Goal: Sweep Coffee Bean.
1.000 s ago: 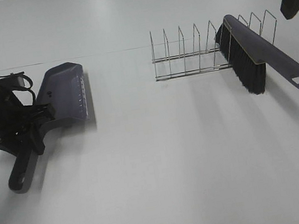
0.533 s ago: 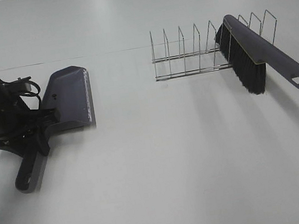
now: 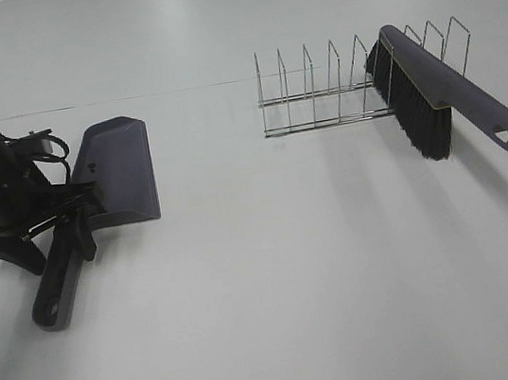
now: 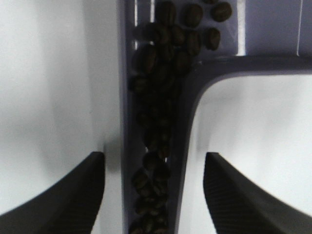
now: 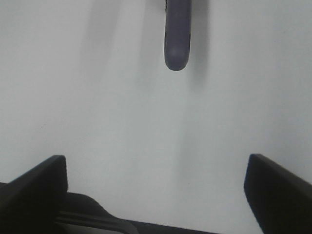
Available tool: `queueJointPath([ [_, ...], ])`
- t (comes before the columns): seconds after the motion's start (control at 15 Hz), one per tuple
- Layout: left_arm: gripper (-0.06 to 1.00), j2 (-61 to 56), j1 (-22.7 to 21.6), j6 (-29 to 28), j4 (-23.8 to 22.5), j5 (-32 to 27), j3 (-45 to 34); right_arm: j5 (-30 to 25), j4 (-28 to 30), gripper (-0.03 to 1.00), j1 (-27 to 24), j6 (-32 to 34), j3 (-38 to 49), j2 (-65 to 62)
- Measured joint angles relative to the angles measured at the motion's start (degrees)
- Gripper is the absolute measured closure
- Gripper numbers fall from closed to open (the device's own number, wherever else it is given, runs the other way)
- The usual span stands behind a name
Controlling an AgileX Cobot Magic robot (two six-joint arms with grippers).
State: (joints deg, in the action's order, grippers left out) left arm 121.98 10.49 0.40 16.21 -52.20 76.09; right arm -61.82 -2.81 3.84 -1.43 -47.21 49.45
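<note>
The purple dustpan (image 3: 119,170) lies flat on the white table at the left, handle (image 3: 56,288) toward the front. My left gripper (image 3: 47,248) is open and straddles the handle without touching it. In the left wrist view the fingers (image 4: 73,195) stand wide on both sides of the handle (image 4: 187,122), whose channel holds the dark coffee beans (image 4: 161,73). My right gripper (image 5: 156,161) is open and empty above bare table, just short of the brush's handle tip (image 5: 176,39). It is out of the high view.
A purple brush with black bristles (image 3: 440,90) leans on a wire rack (image 3: 335,92) at the back right, bristles down on the table. The white table (image 3: 276,273) has edges at the back corners.
The dustpan went from tilted to flat on the table, its handle swinging forward. My left gripper opened and let it go. The right arm left the high view.
</note>
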Motion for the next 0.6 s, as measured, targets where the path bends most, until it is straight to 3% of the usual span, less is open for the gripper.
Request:
queueJointPath([
  [0.33,0.26,-0.5,0.0,0.0,-1.2,-5.0,0.1,0.7,-0.1,0.11,0.0,-0.6,6.4,-11.2],
  [0.6,0.23,-6.2,-0.4,-1.1,-4.6,-6.6,0.1,1.3,-0.1,0.11,0.0,-1.4,17.5,-22.2],
])
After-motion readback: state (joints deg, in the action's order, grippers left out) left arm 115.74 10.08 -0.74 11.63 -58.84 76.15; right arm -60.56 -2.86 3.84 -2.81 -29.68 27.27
